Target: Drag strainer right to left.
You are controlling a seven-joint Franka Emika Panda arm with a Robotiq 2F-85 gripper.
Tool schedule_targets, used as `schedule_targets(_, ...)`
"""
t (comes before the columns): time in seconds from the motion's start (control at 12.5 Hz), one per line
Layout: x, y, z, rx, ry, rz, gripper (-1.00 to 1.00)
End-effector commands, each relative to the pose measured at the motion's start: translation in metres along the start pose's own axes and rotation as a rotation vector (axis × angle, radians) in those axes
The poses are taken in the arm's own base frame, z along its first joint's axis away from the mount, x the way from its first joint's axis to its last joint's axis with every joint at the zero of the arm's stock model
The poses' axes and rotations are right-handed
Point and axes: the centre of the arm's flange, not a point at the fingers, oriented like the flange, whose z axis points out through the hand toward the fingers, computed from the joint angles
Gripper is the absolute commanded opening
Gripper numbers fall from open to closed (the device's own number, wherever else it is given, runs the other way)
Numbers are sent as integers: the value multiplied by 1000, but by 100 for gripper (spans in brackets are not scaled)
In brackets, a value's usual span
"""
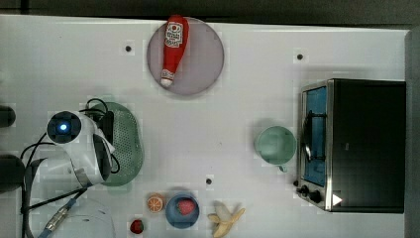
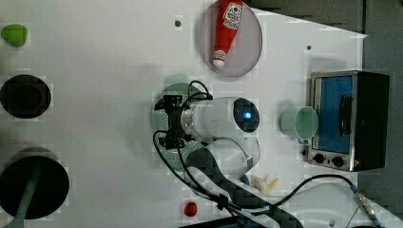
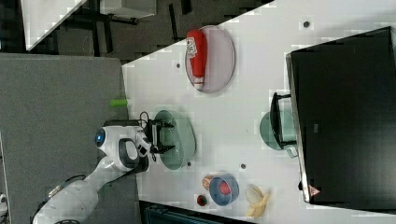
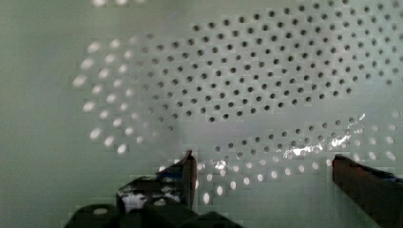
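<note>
The pale sage-green strainer [image 1: 127, 145] lies on the white table at the top view's left, partly under my arm. It also shows in the left view [image 2: 163, 105] and the right view [image 3: 180, 135]. My gripper [image 2: 171, 121] reaches down into its bowl. In the wrist view the holed inner wall of the strainer [image 4: 237, 71] is very close. My gripper [image 4: 263, 164] is open there, with its two dark fingertips [image 4: 189, 167] wide apart just over the perforated surface and nothing between them.
A mint-green mug [image 1: 275, 145] stands beside a toaster oven [image 1: 354, 144] at the top view's right. A ketchup bottle [image 1: 173, 47] lies on a grey plate [image 1: 204, 55]. Near the front edge sit a blue bowl [image 1: 182, 210], an orange half [image 1: 155, 202] and a banana [image 1: 225, 218].
</note>
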Motion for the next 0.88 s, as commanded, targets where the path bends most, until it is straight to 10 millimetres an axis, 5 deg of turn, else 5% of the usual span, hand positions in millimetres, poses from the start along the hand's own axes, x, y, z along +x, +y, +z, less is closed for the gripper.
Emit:
schedule_targets(0.08, -37, 1, 1, 12, -20, 85, 100)
schedule_targets(0.64, -80, 2, 11, 31, -44, 49, 100)
schedule_targets(0.88, -78, -10, -13, 70, -44, 20, 100)
